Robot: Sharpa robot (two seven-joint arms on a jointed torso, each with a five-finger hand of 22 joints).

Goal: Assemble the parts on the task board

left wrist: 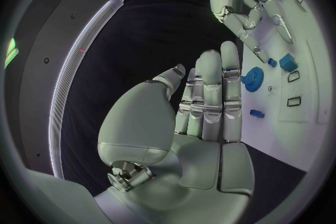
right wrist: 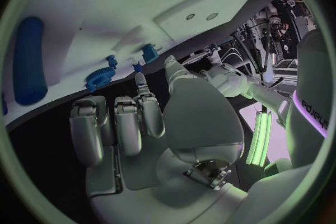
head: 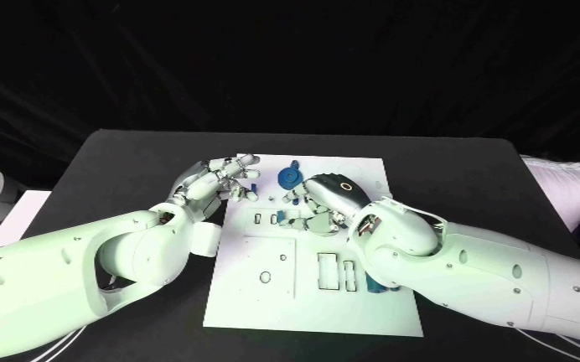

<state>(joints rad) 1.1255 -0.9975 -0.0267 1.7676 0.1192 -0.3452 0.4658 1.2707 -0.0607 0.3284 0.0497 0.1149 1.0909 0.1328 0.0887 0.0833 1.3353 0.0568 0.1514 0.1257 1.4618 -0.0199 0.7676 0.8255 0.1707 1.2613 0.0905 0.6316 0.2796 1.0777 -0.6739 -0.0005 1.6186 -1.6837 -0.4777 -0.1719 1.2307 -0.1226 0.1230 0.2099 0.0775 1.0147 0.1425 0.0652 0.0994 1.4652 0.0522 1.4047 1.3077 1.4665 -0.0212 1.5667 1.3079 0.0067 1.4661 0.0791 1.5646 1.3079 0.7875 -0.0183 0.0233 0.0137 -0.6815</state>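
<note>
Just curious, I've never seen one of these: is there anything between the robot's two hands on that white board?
Head view: a blue gear lies on the task board between left hand and right hand.

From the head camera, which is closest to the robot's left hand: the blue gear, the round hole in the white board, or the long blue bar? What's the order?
1. Blue gear: just right of the left hand, at the board's far end.
2. Round hole: nearer the robot.
3. Long blue bar: further right.
</note>
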